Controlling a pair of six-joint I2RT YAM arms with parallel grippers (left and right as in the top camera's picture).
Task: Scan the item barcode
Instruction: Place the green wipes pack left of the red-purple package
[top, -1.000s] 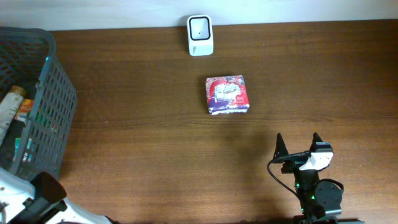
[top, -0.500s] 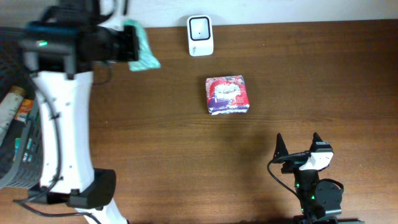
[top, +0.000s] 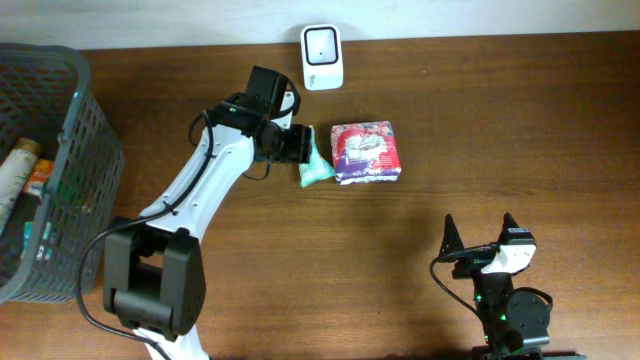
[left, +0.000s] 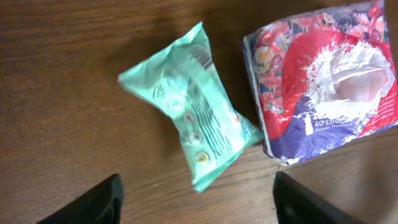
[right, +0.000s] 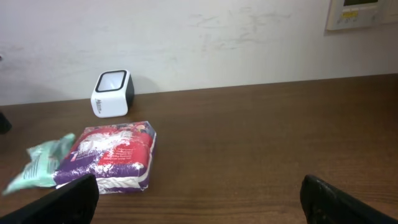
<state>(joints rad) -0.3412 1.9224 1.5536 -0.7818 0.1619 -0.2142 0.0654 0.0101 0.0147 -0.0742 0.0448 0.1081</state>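
A mint-green packet (top: 316, 169) (left: 193, 118) sits on the table just left of a red and purple tissue pack (top: 366, 152) (left: 323, 81), almost touching it. My left gripper (top: 296, 145) (left: 196, 202) hovers over the green packet with its jaws open and nothing between them. The white barcode scanner (top: 322, 56) (right: 112, 93) stands at the table's far edge, behind both packs. My right gripper (top: 480, 232) (right: 199, 199) rests open near the front right, empty. From there the green packet (right: 40, 163) and the tissue pack (right: 112, 155) show at the left.
A grey mesh basket (top: 92, 150) with several items inside stands at the table's left end. A white wall runs behind the scanner. Bare wood lies between the packs and my right arm.
My left arm swung from the basket side to the table's middle carrying the green packet. Its jaws then opened and the packet now lies free beside the tissue pack. The right arm stayed still.
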